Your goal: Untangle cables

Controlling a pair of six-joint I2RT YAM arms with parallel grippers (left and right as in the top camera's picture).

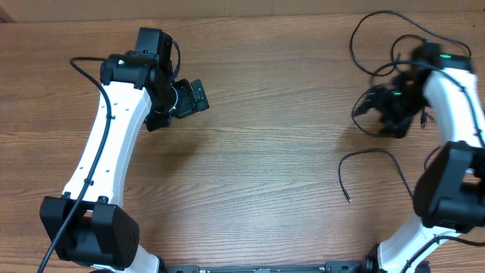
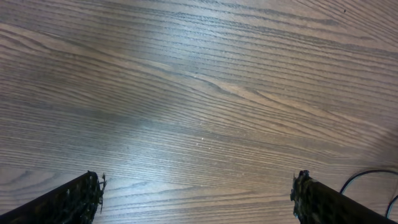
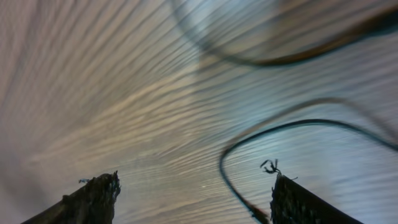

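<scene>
Wood-grain tabletop (image 1: 265, 129) carries all the task items on its right side. One single cable (image 1: 371, 151) lies by itself at the near right, bent into an open arch. As far as the overhead view shows, it crosses no other cord, so judge it as separated. The other cables (image 1: 352, 42) form overlapping loops at the far right. The right arm partly hides them, so the number of crossings cannot be determined. Judge the task as partly complete: one cord is out, and the far-right cluster is left to work.

Right gripper (image 3: 193, 186): fingers apart, positioned over the far-right cluster. A thin cord (image 3: 311, 121) curves across the wood ahead of it and runs down close to one finger, but nothing is clamped. This wrist view is blurred.

Left gripper (image 2: 198, 190): fingers spread wide over bare wood left of centre, well apart from the cables in the overhead view, holding nothing.
</scene>
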